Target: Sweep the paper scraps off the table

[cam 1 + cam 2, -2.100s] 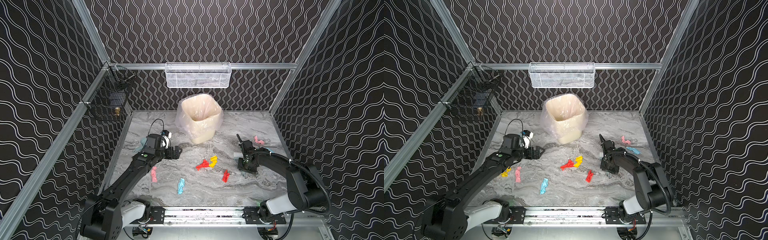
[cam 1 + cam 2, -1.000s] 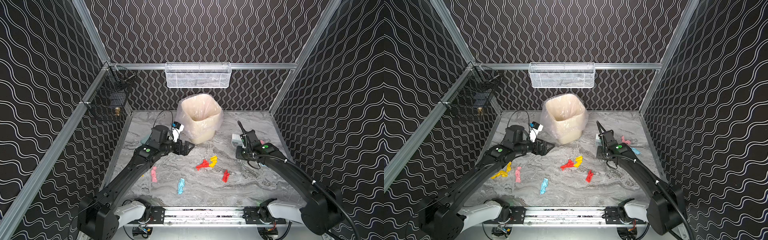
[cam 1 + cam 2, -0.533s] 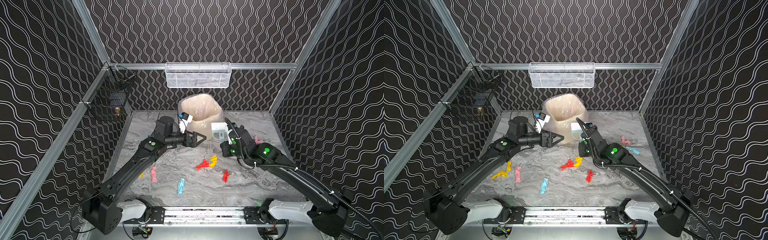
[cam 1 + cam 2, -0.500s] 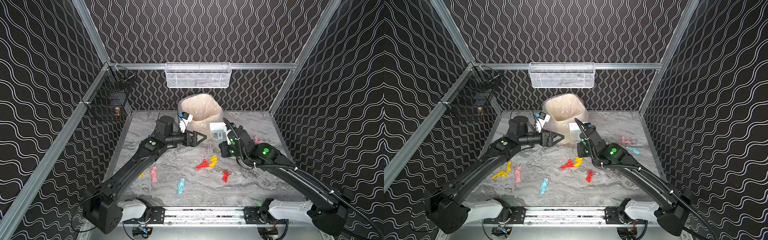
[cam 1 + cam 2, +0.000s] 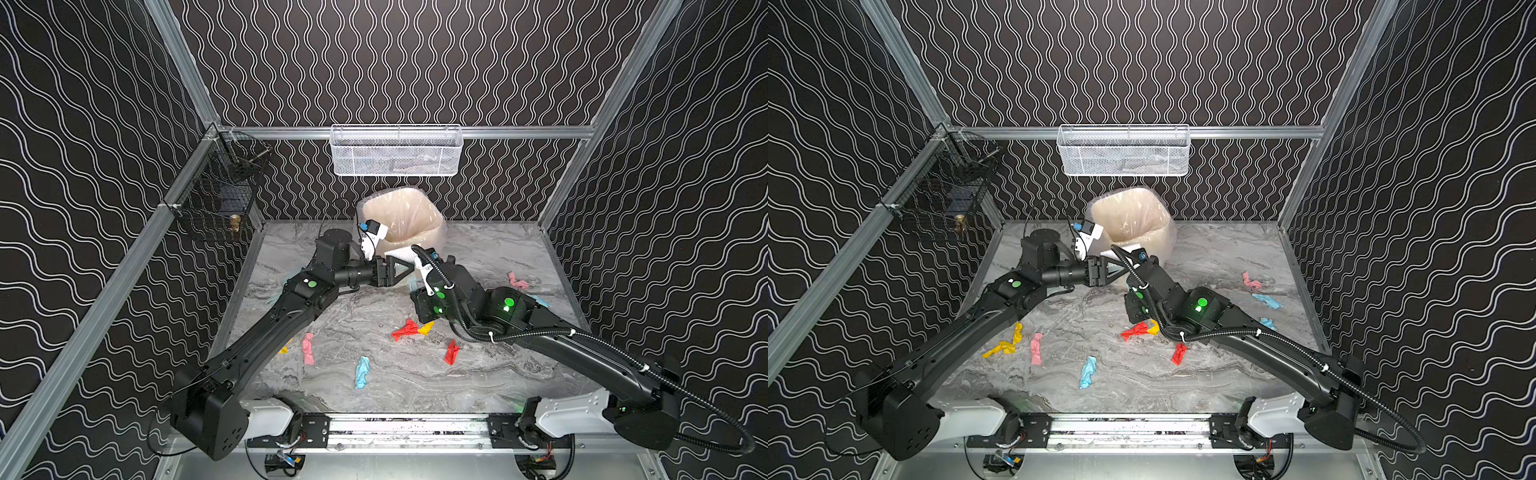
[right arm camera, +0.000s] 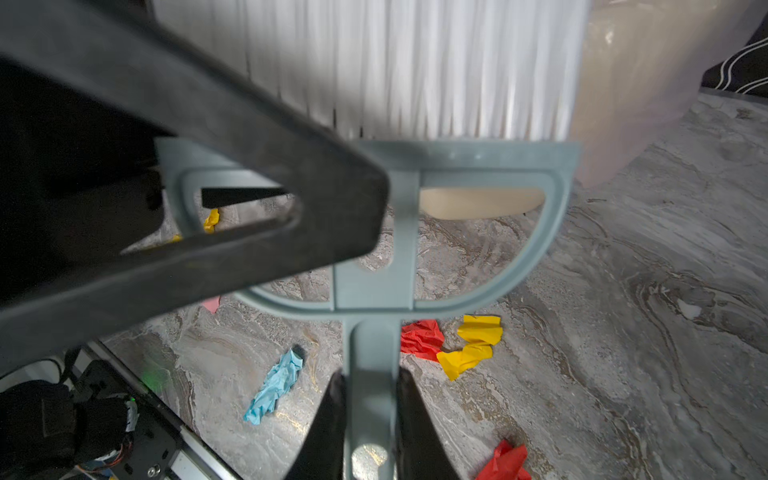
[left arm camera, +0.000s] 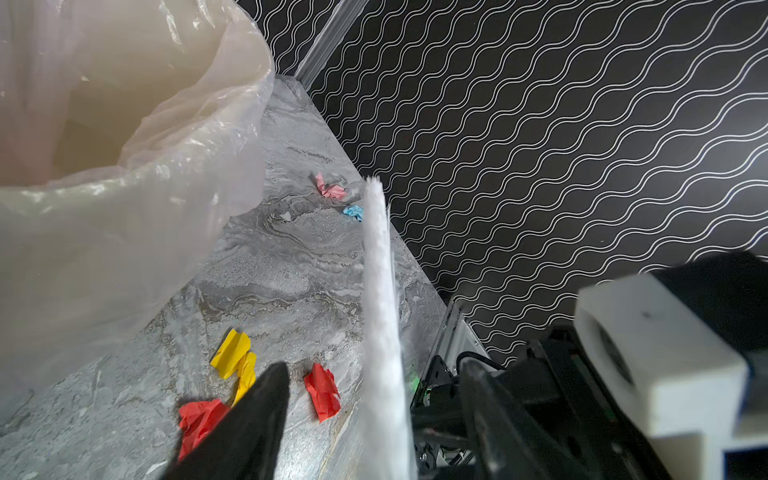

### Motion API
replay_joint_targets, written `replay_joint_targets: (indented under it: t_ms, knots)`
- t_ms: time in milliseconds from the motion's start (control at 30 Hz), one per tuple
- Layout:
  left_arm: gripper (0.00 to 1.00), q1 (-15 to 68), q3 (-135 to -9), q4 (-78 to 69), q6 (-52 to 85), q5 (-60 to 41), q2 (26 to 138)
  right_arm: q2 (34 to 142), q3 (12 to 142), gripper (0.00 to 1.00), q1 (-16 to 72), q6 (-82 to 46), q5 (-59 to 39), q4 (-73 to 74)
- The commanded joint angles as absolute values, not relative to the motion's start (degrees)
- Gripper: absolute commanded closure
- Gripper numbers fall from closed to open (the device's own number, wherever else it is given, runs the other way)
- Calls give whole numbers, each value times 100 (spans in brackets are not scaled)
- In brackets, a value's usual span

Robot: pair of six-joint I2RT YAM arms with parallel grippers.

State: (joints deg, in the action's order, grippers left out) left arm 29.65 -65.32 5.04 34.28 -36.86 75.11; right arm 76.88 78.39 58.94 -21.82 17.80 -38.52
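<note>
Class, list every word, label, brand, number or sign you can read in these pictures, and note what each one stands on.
No text can be read in any view.
brush: plain plastic, no marking shows.
paper scraps: plain colours, no print.
bin bag: clear, no print.
white box on the left arm, with a blue patch: too small to tell whether it bears any text.

**Materials and finishes on view**

The table (image 5: 490, 257) is shown smooth and faintly glossy, marble-patterned, edged at six o'clock by a brushed metal rail (image 5: 407, 424). The paper scraps (image 5: 362, 371) are crumpled and matt. At twelve o'clock, a bin (image 5: 419, 239) is lined with thin, shiny, wrinkled plastic film. The brush (image 6: 374, 291) is moulded in smooth matt plastic, with fine white bristles (image 6: 457, 62). A white basket (image 5: 397, 153) is made of metal mesh, and a black basket (image 5: 216, 203) at ten o'clock of wire.
</note>
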Motion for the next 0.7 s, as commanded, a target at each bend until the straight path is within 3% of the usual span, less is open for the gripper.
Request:
replay_joint_targets:
  t_ms: [0,167,300,433,567,667]
  knots:
    - [42,2981,-6557,351,3428,-3530,7519,7757,7944,87,5997,-2121,1927,-3753]
    - [67,2995,-6570,357,3445,-3480,7515,7833,7990,84,6064,-2104,2019,-3792]
    - [98,2995,-6539,351,3543,-3394,7448,7707,7916,75,6064,-2056,2153,-3662]
    - [100,2989,-6428,90,3806,-3240,7291,7428,7758,58,6058,-1917,2197,-3348]
    - [100,2990,-6194,-605,4309,-3018,7086,6913,7435,26,6000,-1834,2127,-2789]
    - [100,2992,-5982,-1315,4774,-2852,6979,6304,6830,8,5780,-1825,1677,-1871]
